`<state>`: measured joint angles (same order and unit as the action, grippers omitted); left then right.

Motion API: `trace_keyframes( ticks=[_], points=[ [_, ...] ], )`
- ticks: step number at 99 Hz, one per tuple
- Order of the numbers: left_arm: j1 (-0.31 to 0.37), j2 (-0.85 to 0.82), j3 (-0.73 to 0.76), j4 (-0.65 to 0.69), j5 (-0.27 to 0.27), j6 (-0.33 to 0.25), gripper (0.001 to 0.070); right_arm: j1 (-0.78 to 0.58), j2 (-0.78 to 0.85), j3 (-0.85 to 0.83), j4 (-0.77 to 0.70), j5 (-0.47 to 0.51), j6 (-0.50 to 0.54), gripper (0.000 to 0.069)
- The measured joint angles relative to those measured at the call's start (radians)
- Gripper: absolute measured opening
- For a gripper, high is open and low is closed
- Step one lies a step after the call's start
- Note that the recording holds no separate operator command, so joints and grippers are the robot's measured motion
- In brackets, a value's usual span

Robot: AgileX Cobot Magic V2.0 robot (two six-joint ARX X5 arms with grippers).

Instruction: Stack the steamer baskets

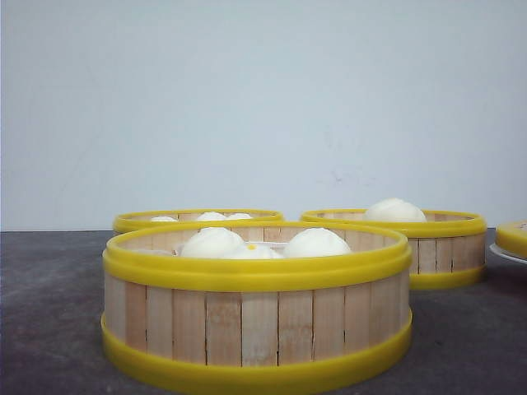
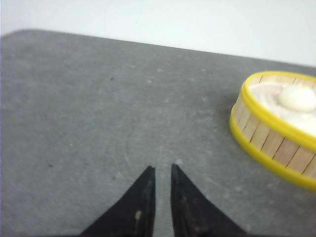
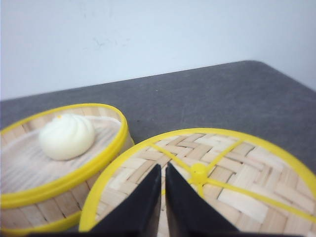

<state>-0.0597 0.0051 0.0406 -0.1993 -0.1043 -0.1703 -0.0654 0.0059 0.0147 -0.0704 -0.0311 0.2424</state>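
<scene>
Nearest the front camera sits one steamer basket (image 1: 257, 309) holding three white buns (image 1: 316, 242), its slatted wall filling the lower part of the view. Two more steamer baskets stand behind it on the dark grey table (image 1: 49, 313): the back left basket (image 1: 198, 219) shows three bun tops above its rim, and the back right basket (image 1: 436, 239) holds one bun. That makes three baskets, all apart and none stacked. A flat yellow-rimmed lid (image 1: 512, 239) shows at the front view's right edge.

In the left wrist view, the left gripper (image 2: 163, 170) hangs over bare table with its black fingers nearly pressed together, only a thin slit between the tips, pinching nothing. One basket (image 2: 276, 133) with a single bun visible lies well off to one side of it, not touching.

In the right wrist view, the right gripper (image 3: 164, 170) has its fingers likewise almost together and empty, poised directly above the woven lid (image 3: 232, 173), close to its central yellow knob (image 3: 199, 172). Whether the tips touch the weave cannot be told. Just left of the lid stands the one-bun basket (image 3: 59, 158).
</scene>
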Motion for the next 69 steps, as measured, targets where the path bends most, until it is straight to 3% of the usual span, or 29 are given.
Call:
trace_keyframes(
  ticks=[33,51,69],
  points=[
    [0.0,0.0,-0.006,0.02,0.0,-0.183,0.0026,0.0,0.0,0.0,0.026,-0.001,0.181,0.0011],
    [0.0,0.008,0.019,0.051,0.005,-0.23,0.0024,0.0,0.003,0.024,0.072,0.008,0.34,0.001],
    [0.0,0.112,0.191,0.048,0.005,-0.269,0.0024,0.0,0.111,0.192,0.068,0.066,0.406,0.0009]
  ],
)
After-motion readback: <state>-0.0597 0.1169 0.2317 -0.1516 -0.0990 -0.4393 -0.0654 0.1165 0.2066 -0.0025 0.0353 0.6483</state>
